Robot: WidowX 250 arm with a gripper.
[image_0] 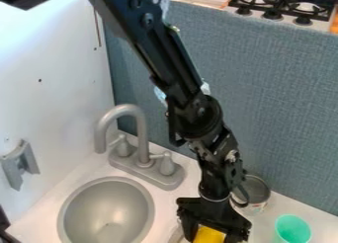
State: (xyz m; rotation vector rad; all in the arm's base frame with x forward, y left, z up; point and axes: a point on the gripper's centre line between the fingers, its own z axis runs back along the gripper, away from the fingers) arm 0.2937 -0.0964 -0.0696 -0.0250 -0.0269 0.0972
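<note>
The black pincer (212,223) is low down, right of the sink, at the bottom edge of the view. A yellow thing (208,235) is right at it, partly covered by its black parts. The bottom of the yellow thing is cut off, so I can't tell its full shape. The tip of the pincer is cut off too, so I can't tell if it is wide or narrow, or if it has a grip on the yellow thing.

Just left of the pincer, a bit of a pale gray rim (176,235) peeks out, too little to say what it is. A metal pot (256,188) stands behind the arm (191,106), which hides its left part. A green cup (292,229) is to the right of the pincer, and its bottom is cut off. These are by the white table (322,220).

The round gray sink (105,212) is cut off at the bottom. Its gray tap (123,111) stands behind it, with two knobs. Pale blue bits (159,96) poke out from behind the arm, hard to make out. Up top, past the blue-gray wall (277,99), is part of a stove (280,7).
</note>
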